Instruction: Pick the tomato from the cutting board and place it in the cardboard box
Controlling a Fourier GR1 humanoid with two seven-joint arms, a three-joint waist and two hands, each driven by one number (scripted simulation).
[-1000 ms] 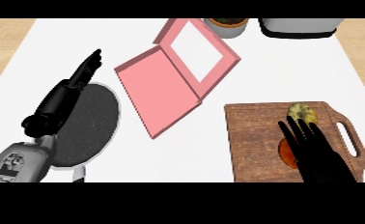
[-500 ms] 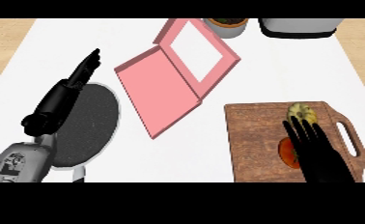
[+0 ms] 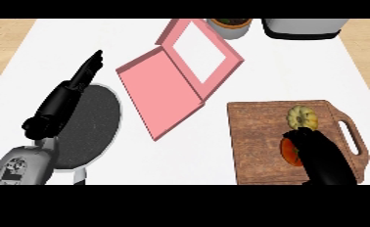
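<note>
The red tomato (image 3: 289, 150) lies on the wooden cutting board (image 3: 253, 138) at the lower right, mostly hidden under my right hand (image 3: 321, 155). That hand comes in from the bottom edge and its fingers curl down over the tomato. The box (image 3: 180, 77) is pink and lies open and flat at the centre, with a white inner panel in its far half. My left hand (image 3: 76, 81) rests open at the left, fingers pointing up and away, above a dark round pan (image 3: 90, 130).
A yellow-green ribbed vegetable (image 3: 302, 117) sits on the board just beyond my right hand. A pot with dark contents (image 3: 231, 25) and a grey appliance (image 3: 303, 28) stand at the counter's far edge.
My right hand's fingers, earlier stretched straight toward the yellow-green vegetable, have curled down round the tomato. The left hand and the box have not moved.
</note>
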